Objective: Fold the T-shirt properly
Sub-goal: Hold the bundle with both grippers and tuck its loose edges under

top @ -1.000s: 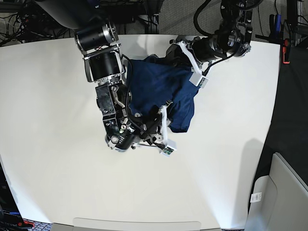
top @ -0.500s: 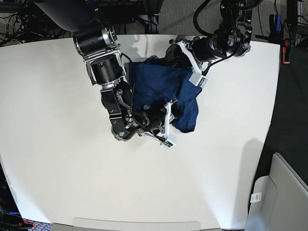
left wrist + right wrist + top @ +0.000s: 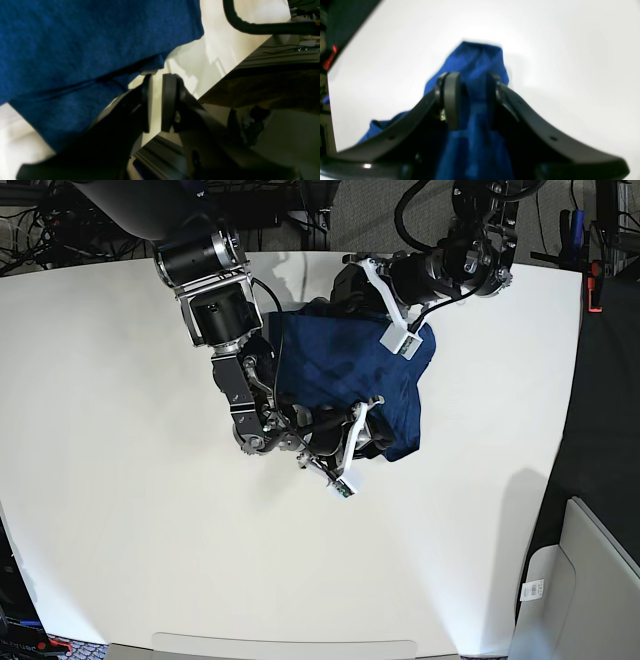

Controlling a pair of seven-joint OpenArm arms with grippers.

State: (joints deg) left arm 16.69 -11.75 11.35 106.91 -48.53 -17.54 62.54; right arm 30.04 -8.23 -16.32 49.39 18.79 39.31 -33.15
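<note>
The dark navy T-shirt point(image 3: 340, 365) lies bunched at the table's far middle. My right gripper point(image 3: 471, 77) is shut on a fold of it, with blue cloth point(image 3: 477, 62) sticking out past the fingertips above the white table. In the base view this gripper point(image 3: 370, 430) sits at the shirt's near edge. My left gripper point(image 3: 157, 77) is at the shirt's far edge, near the table's rim. Its pads stand a narrow gap apart with only table showing between them. Shirt cloth point(image 3: 87, 45) drapes against the outside of its left finger. In the base view this gripper point(image 3: 345, 285) is partly hidden.
The white table point(image 3: 120, 430) extends wide around the shirt. Its far edge point(image 3: 225, 75) lies just beside my left gripper, with a black cable point(image 3: 250, 25) and dark equipment behind it. A grey box point(image 3: 590, 580) stands off the table at the right.
My right gripper has swung right and towards the shirt's body, carrying the near edge with it. The shirt now bulges further right. My left arm has shifted slightly left.
</note>
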